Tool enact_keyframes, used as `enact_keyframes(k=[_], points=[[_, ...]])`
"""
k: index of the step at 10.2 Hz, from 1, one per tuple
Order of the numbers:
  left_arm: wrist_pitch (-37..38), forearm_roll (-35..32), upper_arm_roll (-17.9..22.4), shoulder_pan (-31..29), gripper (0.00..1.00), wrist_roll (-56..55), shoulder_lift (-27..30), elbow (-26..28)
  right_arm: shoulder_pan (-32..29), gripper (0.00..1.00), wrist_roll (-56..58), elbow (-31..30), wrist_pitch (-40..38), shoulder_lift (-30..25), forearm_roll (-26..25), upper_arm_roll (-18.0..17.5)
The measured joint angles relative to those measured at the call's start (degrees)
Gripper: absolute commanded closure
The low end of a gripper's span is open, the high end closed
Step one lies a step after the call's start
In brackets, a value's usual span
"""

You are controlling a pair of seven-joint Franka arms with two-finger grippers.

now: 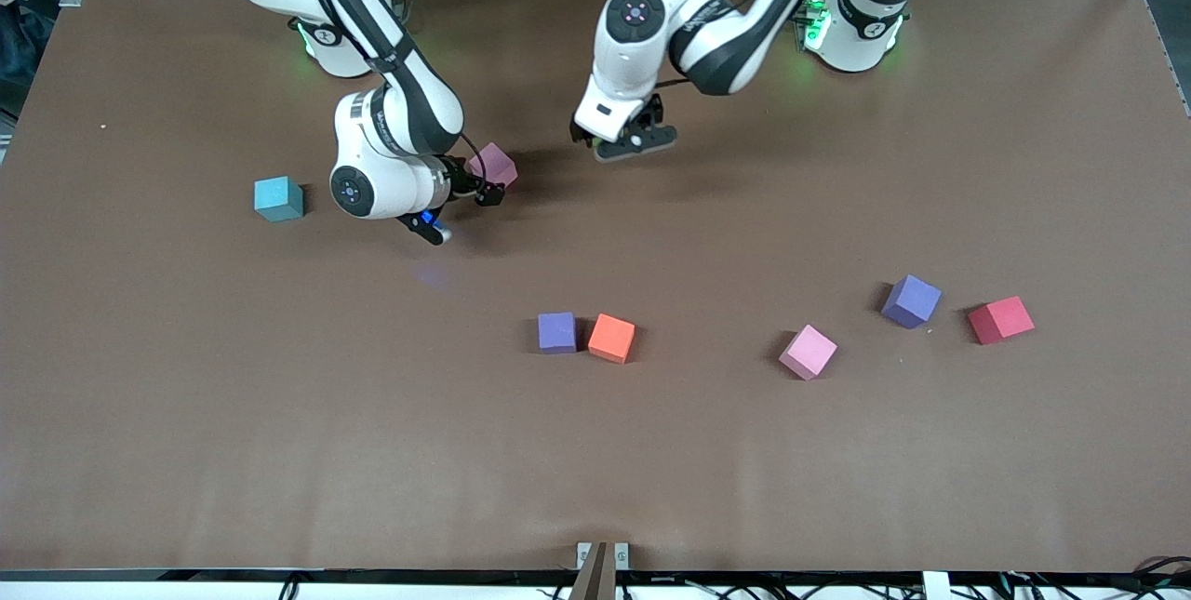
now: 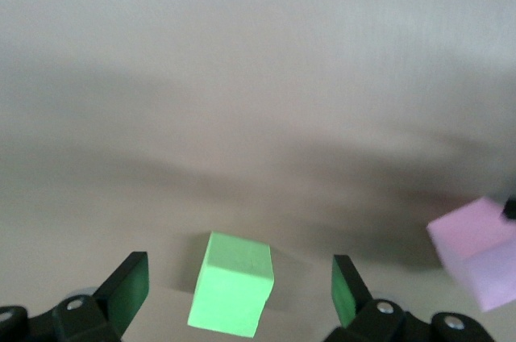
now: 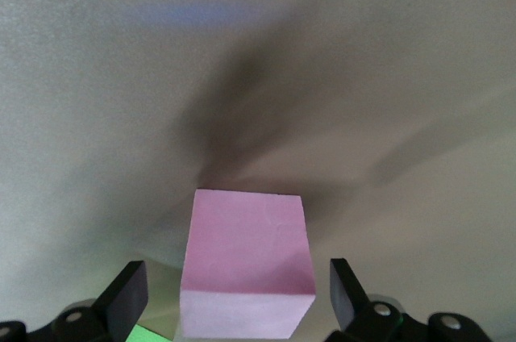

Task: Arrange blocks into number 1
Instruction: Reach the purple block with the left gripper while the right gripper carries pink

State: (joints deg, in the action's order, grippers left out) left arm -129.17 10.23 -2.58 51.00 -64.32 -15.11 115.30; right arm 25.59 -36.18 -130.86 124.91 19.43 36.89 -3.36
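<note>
Brown surface (image 1: 279, 414), wide and matte, carries all items. Right arm, entering from the 11 o'clock corner of the front view, ends in the right tool (image 1: 462, 198), low over one pink block (image 1: 495, 165) near the middle at about 11 o'clock from centre; in the right wrist view the pink block (image 3: 246, 273) sits between parted fingers (image 3: 343, 289) that do not touch it. Left arm, entering from 1 o'clock, ends in the left tool (image 1: 633, 142) at 12 o'clock from centre; its fingers (image 2: 345, 294) stand wide apart around a green block (image 2: 232, 284) resting free on the surface, gripping nothing. Light blue cube (image 1: 278, 199) lies at 9 o'clock of the right tool. Purple block (image 1: 556, 332) and orange cube (image 1: 611, 338) lie just beside each other at 6 o'clock of centre. Second pink block (image 1: 808, 352), second purple block (image 1: 911, 300) and red cube (image 1: 1000, 319) lie spread at 4 o'clock, toward the left arm's end.
</note>
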Motion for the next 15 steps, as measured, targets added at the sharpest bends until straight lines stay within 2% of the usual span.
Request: enact_keyframes(k=[3, 4, 5, 6, 7, 8, 10, 12, 15], points=[[1.7, -7.0, 0.7, -10.6, 0.0, 6.7, 0.8, -3.0, 0.3, 0.0, 1.0, -0.3, 0.0, 0.5, 0.0, 0.0], [1.8, -7.6, 0.8, -14.8, 0.0, 11.2, 0.9, -3.9, 0.8, 0.04, 1.0, -0.4, 0.2, 0.7, 0.0, 0.0], [1.9, -7.7, 0.9, -19.1, 0.0, 16.5, 0.9, -4.8, 1.3, 0.16, 1.0, -0.5, 0.3, 0.9, 0.0, 0.0], [1.9, -7.8, 1.0, -23.7, 0.0, 22.7, 0.8, -6.0, 1.7, 0.34, 1.0, -0.5, 0.4, 1.1, 0.0, -0.1], [2.0, -7.8, 1.0, -27.6, 0.0, 28.1, 0.7, -7.5, 1.9, 0.44, 1.1, -0.5, 0.4, 1.2, 0.0, -0.1], [2.2, -7.8, 1.0, -31.1, 0.0, 33.0, 0.6, -8.5, 1.9, 0.48, 1.2, -0.5, 0.4, 1.2, 0.0, -0.1], [3.2, -7.9, 1.0, -36.3, 0.0, 42.6, -0.5, -8.8, 1.9, 0.49, 1.5, -0.1, 0.5, 1.2, 0.2, 0.0], [3.2, -10.5, 1.0, -39.9, 0.0, 50.5, -3.9, -8.9, 2.1, 0.48, 2.2, 1.8, 0.6, 1.1, 0.2, -0.1], [3.1, -12.5, 3.6, -41.8, 0.0, 58.2, -8.3, -9.9, 6.0, 0.44, 3.8, 8.9, 0.5, 0.9, -1.4, -0.2]])
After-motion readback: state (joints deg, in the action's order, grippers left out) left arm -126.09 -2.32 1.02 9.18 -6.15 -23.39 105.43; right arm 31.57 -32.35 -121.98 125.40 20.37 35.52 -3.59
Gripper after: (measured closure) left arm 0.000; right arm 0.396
